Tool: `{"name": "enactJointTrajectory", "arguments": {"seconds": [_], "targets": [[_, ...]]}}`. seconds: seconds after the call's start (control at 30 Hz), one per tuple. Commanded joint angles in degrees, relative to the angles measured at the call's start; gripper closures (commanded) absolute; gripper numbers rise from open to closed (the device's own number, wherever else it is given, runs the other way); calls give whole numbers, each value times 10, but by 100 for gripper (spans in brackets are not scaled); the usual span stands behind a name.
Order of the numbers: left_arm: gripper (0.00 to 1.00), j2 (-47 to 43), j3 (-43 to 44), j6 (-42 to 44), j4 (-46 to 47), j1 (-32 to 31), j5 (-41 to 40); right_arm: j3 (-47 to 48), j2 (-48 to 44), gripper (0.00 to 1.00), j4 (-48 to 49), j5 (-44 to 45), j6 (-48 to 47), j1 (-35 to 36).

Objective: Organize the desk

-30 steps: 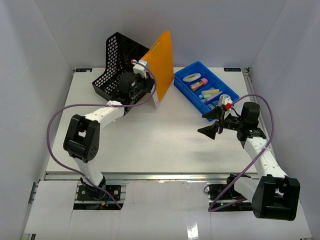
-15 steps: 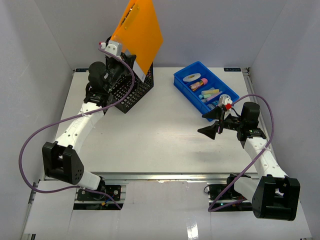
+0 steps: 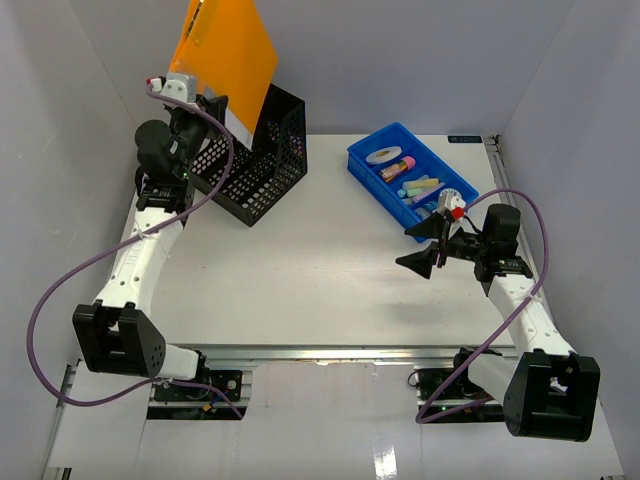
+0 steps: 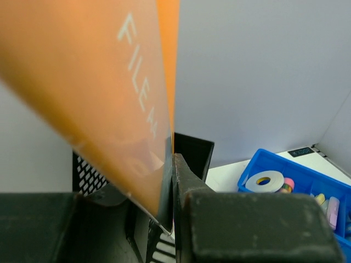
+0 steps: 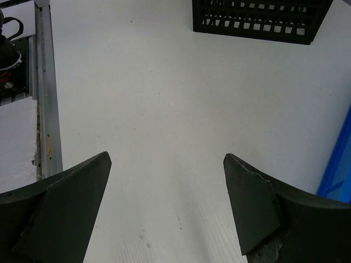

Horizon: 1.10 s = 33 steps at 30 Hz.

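Observation:
The white desk [image 3: 300, 270] carries a black mesh file holder [image 3: 255, 165] at the back left and a blue tray [image 3: 412, 178] at the back right. My left gripper [image 3: 215, 108] is shut on an orange file folder [image 3: 225, 50] and holds it raised above the holder. In the left wrist view the folder [image 4: 104, 93] is pinched between my fingers [image 4: 181, 175], with the holder [image 4: 192, 153] below. My right gripper [image 3: 420, 245] is open and empty above the desk, near the tray's front corner. It also shows open in the right wrist view [image 5: 167, 164].
The blue tray holds a tape roll [image 3: 384, 155] and several pastel markers [image 3: 420, 188]. An aluminium rail [image 3: 320, 352] runs along the desk's near edge. White walls enclose the left, back and right sides. The holder shows far off in the right wrist view [image 5: 258, 19].
My left arm has swung left and up, lifting the orange folder from beside the holder to above its left side. The holder now stands upright. The right arm has not moved.

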Motion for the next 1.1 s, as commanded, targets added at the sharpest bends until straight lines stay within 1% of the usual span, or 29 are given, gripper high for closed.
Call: {"name": "enactJointTrajectory", "arguments": {"seconds": [0.0,0.27,0.33,0.6,0.73,0.97,1.07], "targets": [[100,-41,-31,-16,33,26,51,-7,-5,10,11,-10,-13,-2],[100,-58,-117,-34,90,63,156,-7,-1,10,7,-8,-18,-2],[100,-61,-133,-39,103,88,179,-7,1,10,6,-9,-19,-2],[100,-44,-156,-41,106,127,229,-4,3,10,0,-9,-24,-2],[100,-23,-170,-48,118,143,286,-4,4,10,-1,-9,-24,-2],[100,-12,-186,-29,150,148,376,-5,7,10,-2,-9,-27,-2],[100,-12,-182,-17,153,148,396,-4,10,10,-2,-9,-28,-2]]}}
